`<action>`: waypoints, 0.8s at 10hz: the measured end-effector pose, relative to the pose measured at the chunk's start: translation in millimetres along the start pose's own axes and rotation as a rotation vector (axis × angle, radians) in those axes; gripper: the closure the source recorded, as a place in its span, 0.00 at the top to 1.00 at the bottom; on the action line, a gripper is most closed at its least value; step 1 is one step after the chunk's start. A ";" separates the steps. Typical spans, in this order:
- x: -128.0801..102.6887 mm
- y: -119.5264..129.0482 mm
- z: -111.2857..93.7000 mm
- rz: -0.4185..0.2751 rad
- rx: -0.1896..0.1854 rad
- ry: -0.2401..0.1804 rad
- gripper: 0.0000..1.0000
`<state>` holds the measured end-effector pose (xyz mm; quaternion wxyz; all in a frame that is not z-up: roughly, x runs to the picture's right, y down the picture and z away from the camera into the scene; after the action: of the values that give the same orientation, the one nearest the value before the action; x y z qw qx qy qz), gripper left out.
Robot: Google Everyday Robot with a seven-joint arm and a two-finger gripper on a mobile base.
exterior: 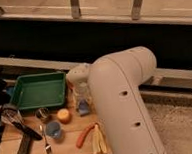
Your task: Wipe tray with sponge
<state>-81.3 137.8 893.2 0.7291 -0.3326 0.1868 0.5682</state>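
Observation:
The green tray (38,91) lies at the back left of the wooden table. To its right, beside the tray's right rim, my gripper (82,103) points straight down from the white wrist. The small blue sponge (83,111) sits on the table directly under the gripper, and only its lower part shows. My big white arm (124,99) fills the right half of the view and hides the table behind it.
A whisk (10,118) and a black-handled tool (23,146) lie at the front left. In front of the tray are a small metal cup (42,114), an orange ball (64,115), a blue cup (53,129) and a fork (46,141). An orange stick (85,135) and yellow strips (98,139) lie near the front edge.

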 end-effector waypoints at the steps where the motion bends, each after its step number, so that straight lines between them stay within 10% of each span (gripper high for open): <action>1: 1.2 -1.1 -0.9 0.005 0.000 -0.004 0.31; 4: 0.8 -11.6 -23.1 0.035 0.004 -0.046 0.03; 8: -9.2 -29.2 -96.3 0.071 -0.006 -0.159 0.00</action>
<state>-45.9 60.3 838.9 0.7201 -0.2819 0.1380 0.6188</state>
